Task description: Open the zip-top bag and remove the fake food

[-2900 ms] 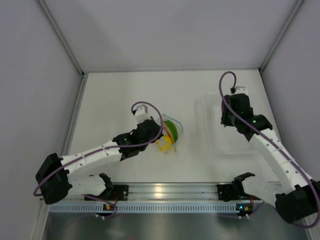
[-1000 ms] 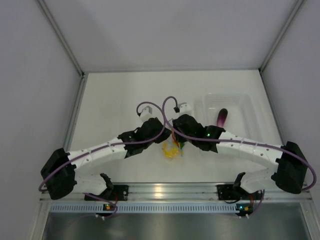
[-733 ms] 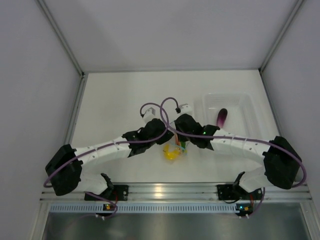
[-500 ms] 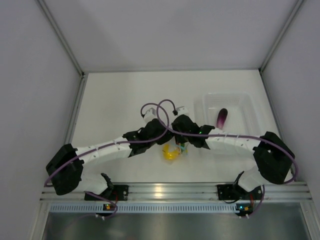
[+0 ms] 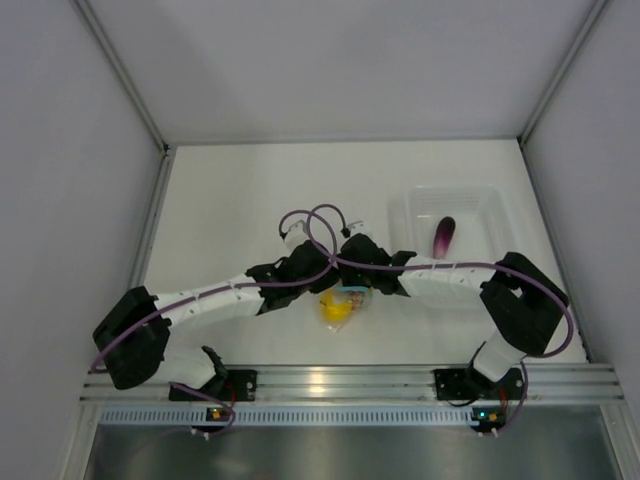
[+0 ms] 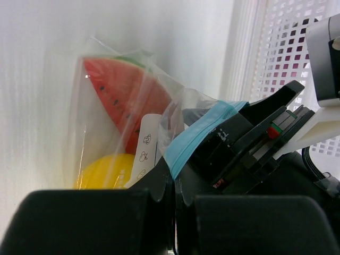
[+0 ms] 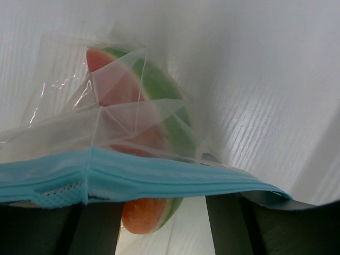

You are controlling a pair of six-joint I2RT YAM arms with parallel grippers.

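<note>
Returning right arm: your right arm no longer hangs over the clear tub (image 5: 452,190) at the far right. It now reaches left across the table to the zip-top bag (image 5: 350,297) and meets your left arm there.
Right gripper (image 7: 159,206): the fingers are spread, one at each side of its wrist view. The teal zip strip (image 7: 133,178) drapes across them. You are at the bag's mouth, gripping nothing.
Left gripper (image 6: 173,183): pressed together on the bag's edge just below the zip strip, holding the mouth up for you.
Eggplant (image 5: 441,235): now lies in the tub, well apart from the bag, so one piece of the fake food is out.
Watermelon wedge (image 7: 141,103): inside the bag, straight ahead of the right fingers, its lower end showing in the gap between them.
Yellow fruit (image 6: 103,172): inside the bag, beneath the wedge in the left wrist view.
Bag position: centre of the table, a little nearer the arm bases than a moment ago.
Meaning for the task: judge it about a third done. A second extraction appears to be starting, and the wedge looks the likelier pick.
</note>
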